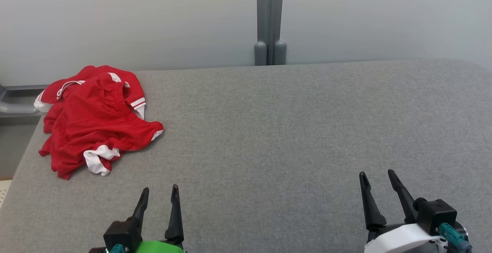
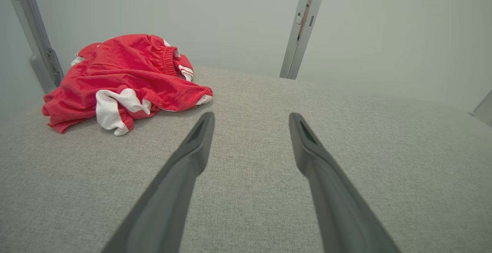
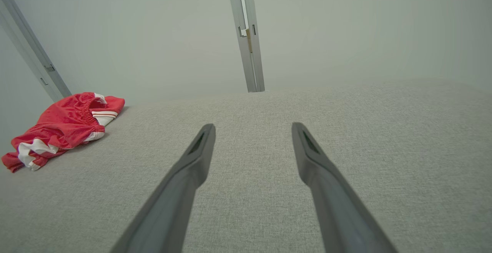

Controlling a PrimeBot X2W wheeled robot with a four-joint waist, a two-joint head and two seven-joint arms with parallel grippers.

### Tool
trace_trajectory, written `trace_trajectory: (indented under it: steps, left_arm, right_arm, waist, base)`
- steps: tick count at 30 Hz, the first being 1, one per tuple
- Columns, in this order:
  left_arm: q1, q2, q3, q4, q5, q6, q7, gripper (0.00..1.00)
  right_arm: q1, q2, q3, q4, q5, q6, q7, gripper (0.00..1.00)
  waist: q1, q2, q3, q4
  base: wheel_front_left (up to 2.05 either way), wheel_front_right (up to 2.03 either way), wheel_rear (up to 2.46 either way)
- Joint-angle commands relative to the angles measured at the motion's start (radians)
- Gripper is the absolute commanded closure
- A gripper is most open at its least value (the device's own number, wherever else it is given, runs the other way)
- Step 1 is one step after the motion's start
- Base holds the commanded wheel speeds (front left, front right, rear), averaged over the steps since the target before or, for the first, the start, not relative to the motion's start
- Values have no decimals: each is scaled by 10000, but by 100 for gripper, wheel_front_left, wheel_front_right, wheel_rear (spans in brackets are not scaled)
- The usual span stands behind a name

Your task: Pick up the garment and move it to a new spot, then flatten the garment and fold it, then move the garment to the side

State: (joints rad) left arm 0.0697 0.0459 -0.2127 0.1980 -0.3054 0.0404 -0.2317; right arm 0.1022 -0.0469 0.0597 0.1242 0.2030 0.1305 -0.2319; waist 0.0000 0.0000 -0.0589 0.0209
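The garment [image 1: 92,122] is red with white trim and lies crumpled in a heap at the far left of the grey surface. In the left wrist view the garment [image 2: 123,80] sits ahead and to the left; in the right wrist view the garment [image 3: 61,128] is far off to the left. My left gripper [image 1: 160,189] stands open near the front edge, below and to the right of the heap, empty. Over at the front right my right gripper [image 1: 376,174] is open too, nothing between its fingers.
The grey fabric-covered table [image 1: 288,130] spreads wide to the right of the heap. A grey upright post [image 1: 270,22] stands behind the far edge against a pale wall. The table's left edge [image 1: 23,157] drops off beside the garment.
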Motion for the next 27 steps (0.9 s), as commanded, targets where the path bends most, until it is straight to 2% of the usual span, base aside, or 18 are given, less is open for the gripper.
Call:
trace_trajectory:
  steps: [1, 16, 27]
  left_arm:
    - [93, 66, -24, -14, 184, 58, -98, 0]
    - [178, 73, -100, 160, 994, 197, -356, 0]
    - [108, 72, -32, 337, 886, 175, -333, 0]
  right_arm:
    - [124, -47, 12, -47, -228, 3, -107, 0]
    - [140, -53, -67, 127, -1233, 2, -359, 0]
    - [113, -52, -73, 241, -1129, 2, -340, 0]
  waist:
    - [0, 0, 1, 3]
    - [0, 0, 7, 52]
    - [0, 0, 40, 74]
  base:
    - [0, 0, 0]
    - [0, 0, 0]
    - [0, 0, 0]
